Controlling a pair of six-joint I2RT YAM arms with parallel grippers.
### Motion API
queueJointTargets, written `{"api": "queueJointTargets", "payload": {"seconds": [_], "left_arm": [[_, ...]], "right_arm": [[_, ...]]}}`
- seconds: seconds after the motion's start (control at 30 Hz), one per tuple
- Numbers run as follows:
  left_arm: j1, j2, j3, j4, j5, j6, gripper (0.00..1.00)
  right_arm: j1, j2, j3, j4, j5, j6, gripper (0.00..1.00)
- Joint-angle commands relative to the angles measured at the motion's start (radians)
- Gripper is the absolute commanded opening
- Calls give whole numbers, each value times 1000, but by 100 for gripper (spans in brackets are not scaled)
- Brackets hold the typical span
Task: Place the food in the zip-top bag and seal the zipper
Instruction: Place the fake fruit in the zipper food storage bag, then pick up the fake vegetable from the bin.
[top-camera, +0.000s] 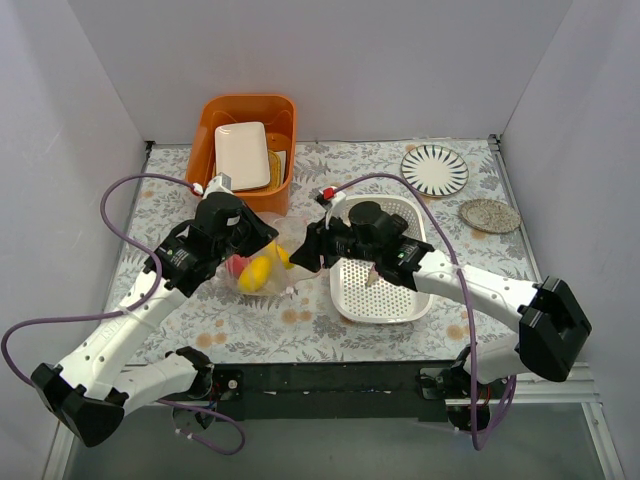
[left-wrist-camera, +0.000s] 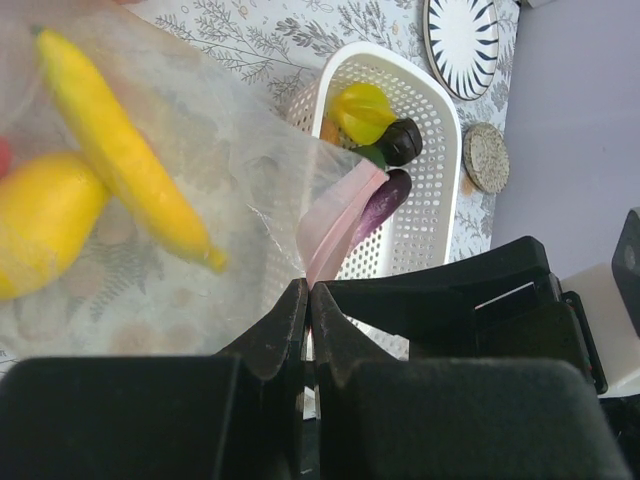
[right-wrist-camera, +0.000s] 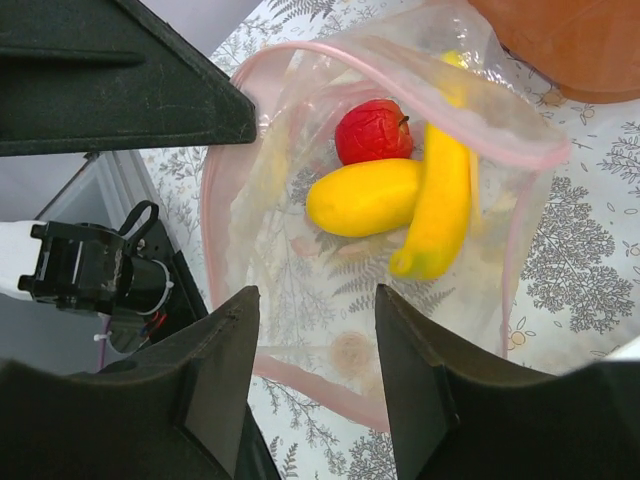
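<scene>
Zip-top bag (right-wrist-camera: 300, 300) holds three foods (right-wrist-camera: 365, 197); basket (left-wrist-camera: 438, 200) perhaps four.

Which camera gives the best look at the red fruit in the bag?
The right wrist view: the red fruit shows clearly through the open mouth of the zip-top bag, beside the banana. The left wrist view catches only a red sliver at its left edge; the top view shows just a small red patch inside the bag.

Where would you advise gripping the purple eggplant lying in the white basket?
I'd pinch the purple eggplant across its slim middle, from straight above: it lies flat on the floor of the white basket, and the brown piece sits at its end.
</scene>
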Motion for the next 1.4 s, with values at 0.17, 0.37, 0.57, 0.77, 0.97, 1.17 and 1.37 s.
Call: {"api": "queueJointTargets", "payload": {"seconds": [0.17,0.37,0.57,0.77,0.97,1.17,1.37], "left_arm": [[0,-7,121,-157,-218,53,2],[0,100,61,-197,-129,74,2],[2,134,-20,-111,-20,54,0],[2,117,-20,-51,37,94,1],[2,175,-77,-4,189,102,0],[2,114,-114,62,201,79,0],[2,109,-101,47,192,86,0]], "right_arm": [[7,-99,22,-100,160,0,60],[0,-223,-54,-154,367,59,61],[-26,-295,-90,-252,435,69,61],[-64,-283,-80,-416,556,132,85],[-174,-185,-19,-606,547,194,92],[-196,-124,22,-654,546,131,98],[-242,-72,27,-675,539,190,98]]}}
